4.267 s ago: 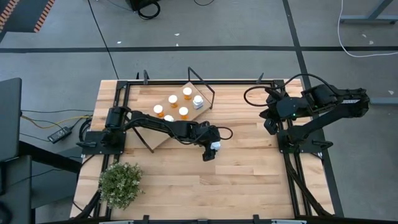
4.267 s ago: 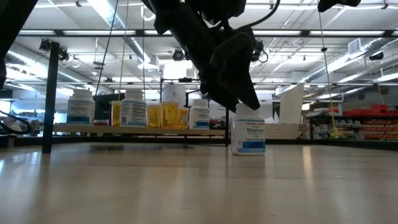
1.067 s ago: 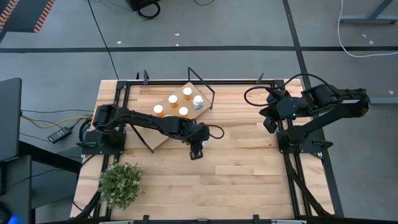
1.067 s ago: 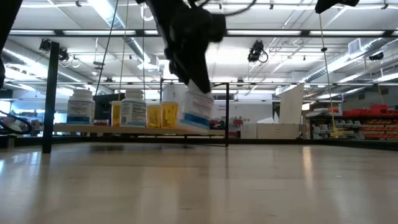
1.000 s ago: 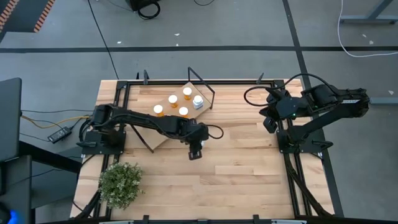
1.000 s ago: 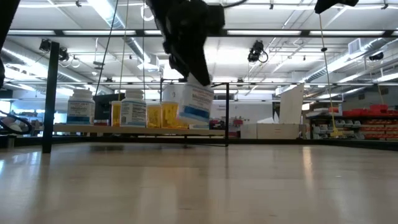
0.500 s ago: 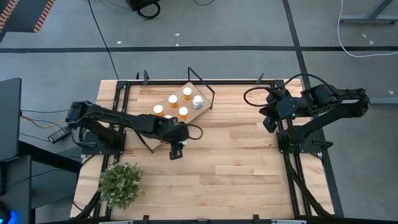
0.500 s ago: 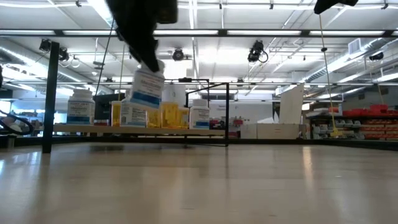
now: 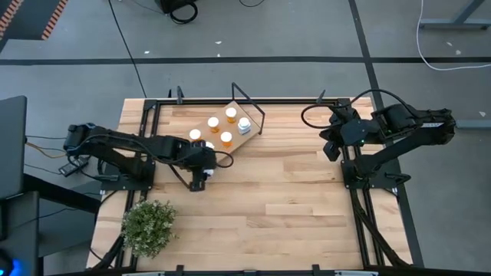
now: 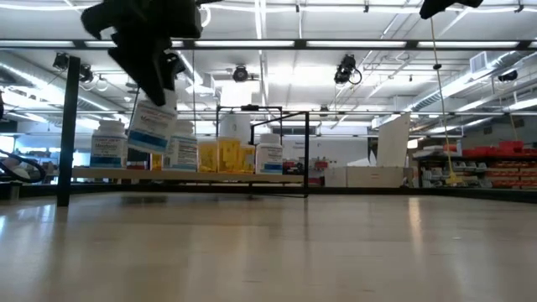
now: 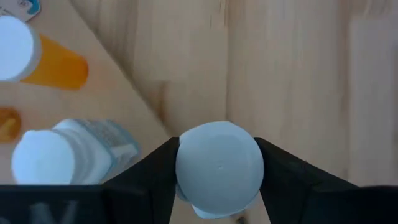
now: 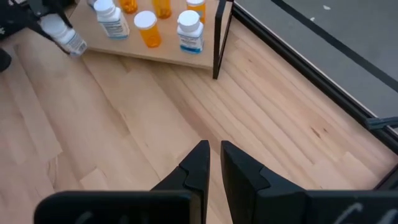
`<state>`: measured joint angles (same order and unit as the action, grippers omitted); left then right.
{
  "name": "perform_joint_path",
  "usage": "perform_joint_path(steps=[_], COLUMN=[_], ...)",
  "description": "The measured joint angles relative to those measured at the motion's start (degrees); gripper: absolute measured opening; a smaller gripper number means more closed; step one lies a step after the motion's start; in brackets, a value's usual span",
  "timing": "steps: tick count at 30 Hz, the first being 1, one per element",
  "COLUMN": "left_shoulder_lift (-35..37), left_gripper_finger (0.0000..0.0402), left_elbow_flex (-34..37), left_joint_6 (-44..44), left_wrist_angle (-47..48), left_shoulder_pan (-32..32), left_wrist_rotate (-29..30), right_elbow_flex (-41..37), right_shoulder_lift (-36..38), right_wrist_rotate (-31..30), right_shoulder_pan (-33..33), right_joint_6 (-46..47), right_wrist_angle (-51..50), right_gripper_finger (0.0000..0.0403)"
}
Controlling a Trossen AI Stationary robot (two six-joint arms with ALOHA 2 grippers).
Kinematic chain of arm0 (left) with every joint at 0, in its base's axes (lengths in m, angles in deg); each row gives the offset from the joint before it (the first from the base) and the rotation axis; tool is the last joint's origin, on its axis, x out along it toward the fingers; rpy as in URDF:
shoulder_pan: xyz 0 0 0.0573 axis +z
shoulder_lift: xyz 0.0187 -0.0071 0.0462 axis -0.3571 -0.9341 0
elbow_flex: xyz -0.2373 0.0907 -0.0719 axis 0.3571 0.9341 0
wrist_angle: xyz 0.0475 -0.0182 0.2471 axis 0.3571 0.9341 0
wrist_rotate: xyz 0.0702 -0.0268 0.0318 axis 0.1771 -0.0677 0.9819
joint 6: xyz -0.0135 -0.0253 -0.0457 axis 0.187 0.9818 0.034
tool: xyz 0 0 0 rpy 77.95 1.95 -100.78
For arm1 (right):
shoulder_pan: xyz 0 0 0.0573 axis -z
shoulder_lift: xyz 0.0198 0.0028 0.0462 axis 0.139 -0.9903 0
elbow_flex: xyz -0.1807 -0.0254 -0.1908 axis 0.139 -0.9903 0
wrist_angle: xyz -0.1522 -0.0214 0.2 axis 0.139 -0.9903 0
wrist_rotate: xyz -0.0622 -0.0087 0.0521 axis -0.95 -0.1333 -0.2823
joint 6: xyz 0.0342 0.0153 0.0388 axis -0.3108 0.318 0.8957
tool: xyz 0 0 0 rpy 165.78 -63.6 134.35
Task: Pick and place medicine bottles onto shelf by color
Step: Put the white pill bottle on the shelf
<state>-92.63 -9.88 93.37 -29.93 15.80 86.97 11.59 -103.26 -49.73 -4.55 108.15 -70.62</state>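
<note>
My left gripper [image 9: 199,176] is shut on a white medicine bottle [image 10: 153,126] above the table, by the near left corner of the shelf [image 9: 219,146]. The shelf, a light-wood board on black wire legs, carries several orange and white bottles [image 10: 201,155]. In the left wrist view the held bottle's cap [image 11: 219,167] shows between my fingers, beside a white bottle [image 11: 62,155] and an orange one [image 11: 46,59] on the board. My right gripper [image 12: 211,163] is shut and empty at the table's far right [image 9: 330,149]. My left gripper pinches the bottle's white cap [image 11: 186,168] between its two fingers, one on each side. The fingers [image 10: 155,71] come from above, pointing down. The bottle hangs below them, tilted, clear of the table and in front of the shelf.
A small potted plant [image 9: 148,226] stands at the table's near left corner. The shelf's black wire frame [image 9: 249,107] rises at its far right end. Bare wooden tabletop [image 9: 291,207] lies to the right of and nearer than the shelf.
My left gripper has carried the white bottle toward the table's left edge, from the middle of the table to the shelf's near left corner. The bottle stood upright on the table before and is now lifted and tilted in the shut fingers. The right arm has kept still.
</note>
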Motion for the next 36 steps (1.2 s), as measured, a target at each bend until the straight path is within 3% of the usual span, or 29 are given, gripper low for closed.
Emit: perform_joint_path(steps=[4,9,13,36], left_shoulder_lift=[0.02,0.05,0.36,3.82], left_gripper_finger=[0.0197,0.0205,0.0197,0.0201], left_elbow_flex=[0.02,1.15,3.46,4.57], left_joint_6=[-5.34,-5.61,-6.60,-8.22], left_wrist_angle=[1.56,3.54,3.26,9.31], left_shoulder_pan=[2.67,6.61,8.60,9.20], left_wrist_rotate=[-0.08,-0.06,-3.29,-1.97], right_elbow_flex=[0.00,0.00,0.00,0.00], right_shoulder_lift=[-0.02,-0.22,-0.33,-0.42], right_wrist_rotate=[-0.22,-0.22,-0.19,-2.26], right_shoulder_pan=[0.00,0.00,0.00,-0.01], right_joint_6=[0.56,3.21,4.82,2.92], right_wrist_angle=[0.13,0.11,0.13,-0.59], right_gripper_finger=[0.0047,0.0047,0.0047,0.0047])
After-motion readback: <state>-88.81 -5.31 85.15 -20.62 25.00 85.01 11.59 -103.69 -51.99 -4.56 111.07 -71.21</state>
